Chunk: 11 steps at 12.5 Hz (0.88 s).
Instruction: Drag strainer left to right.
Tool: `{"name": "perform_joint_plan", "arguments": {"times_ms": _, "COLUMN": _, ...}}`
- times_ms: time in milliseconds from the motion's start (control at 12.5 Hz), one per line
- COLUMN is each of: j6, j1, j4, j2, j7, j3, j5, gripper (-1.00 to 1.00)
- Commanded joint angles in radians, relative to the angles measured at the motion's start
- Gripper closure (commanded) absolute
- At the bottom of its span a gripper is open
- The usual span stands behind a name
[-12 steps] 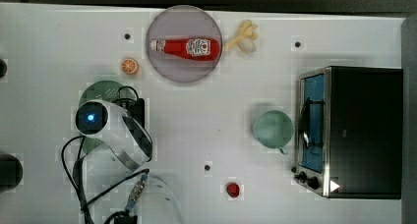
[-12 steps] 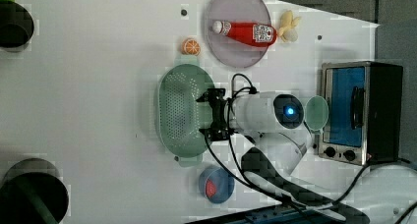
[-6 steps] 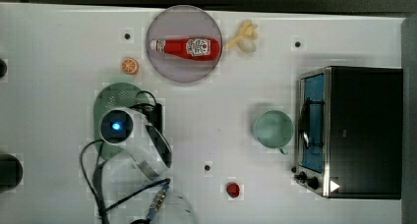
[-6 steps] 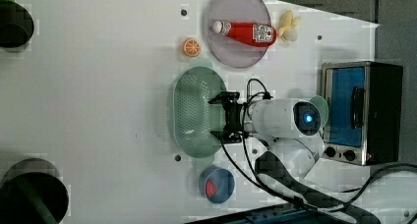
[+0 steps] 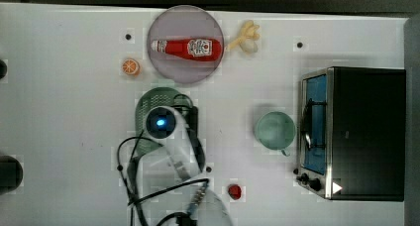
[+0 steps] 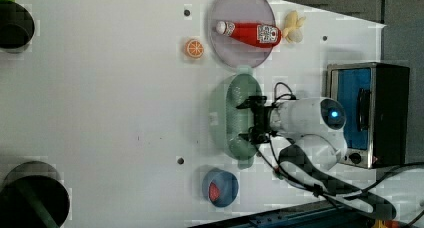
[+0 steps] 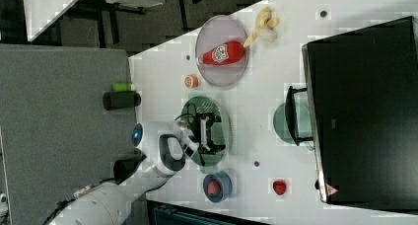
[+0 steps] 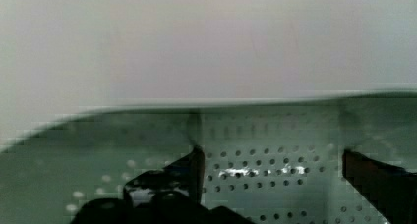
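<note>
Gripper [image 6: 250, 120] spread wide inside the strainer [image 6: 231, 119] bowl just below the purple plate [image 6: 235, 8], holding nothing; should press against the wall, dragging low and steady toward the cup [image 5: 275, 129]

Open gripper [image 7: 213, 132] inside the strainer [image 7: 209, 106], below the purple plate [image 7: 222, 72].

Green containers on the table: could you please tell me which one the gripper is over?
The pale oval strainer, perforated; the gripper sits open inside it. The round cup stands apart by the oven.
</note>
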Motion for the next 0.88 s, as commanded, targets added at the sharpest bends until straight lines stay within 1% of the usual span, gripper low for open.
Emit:
{"name": "perform_joint_plan", "arguments": {"times_ms": 80, "j6": 0.025, "j1": -0.036, "j4": 0.0, "j2": -0.032, "j7": -0.139, "j3": -0.062, "j5": 0.002, "gripper": -1.0}}
{"name": "perform_joint_plan", "arguments": {"times_ms": 560, "j6": 0.049, "j1": -0.042, "j4": -0.003, "j2": -0.037, "j7": -0.302, "j3": -0.207, "j5": 0.002, "gripper": -1.0}}
{"name": "perform_joint_plan", "arguments": {"times_ms": 880, "j6": 0.055, "j1": -0.045, "j4": -0.004, "j2": -0.037, "j7": -0.335, "j3": -0.286, "j5": 0.002, "gripper": -1.0}}
